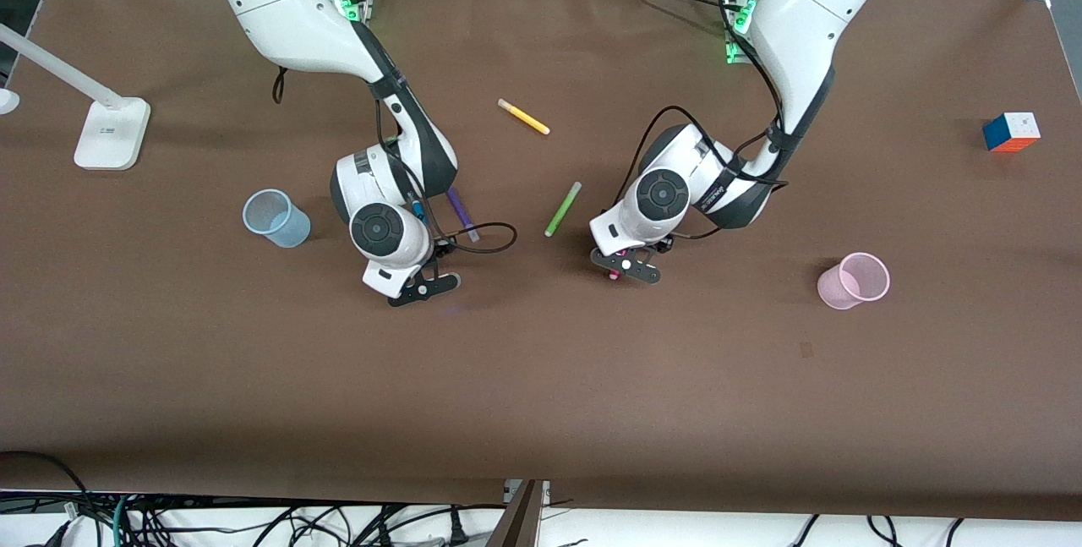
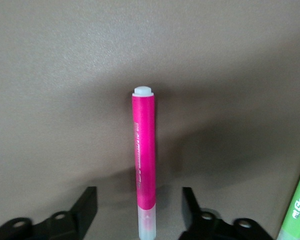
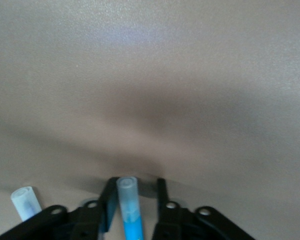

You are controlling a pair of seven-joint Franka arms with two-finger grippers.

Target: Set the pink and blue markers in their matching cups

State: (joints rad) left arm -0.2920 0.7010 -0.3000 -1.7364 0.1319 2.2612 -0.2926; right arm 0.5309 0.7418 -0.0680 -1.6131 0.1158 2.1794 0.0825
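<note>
The left gripper [image 1: 625,268], low at frame centre, has its black fingers spread wide either side of the glossy pink marker [image 2: 144,167] lying on the matte brown table [image 1: 541,378], not touching it. The right gripper [image 1: 423,285], centre-left, is partly open around the blue marker [image 3: 129,210], its greyish tip protruding. The translucent blue cup [image 1: 275,218] stands mid-left, the ribbed pink cup [image 1: 854,281] lower right. A lime-green pen [image 1: 563,209] lies between the arms.
</note>
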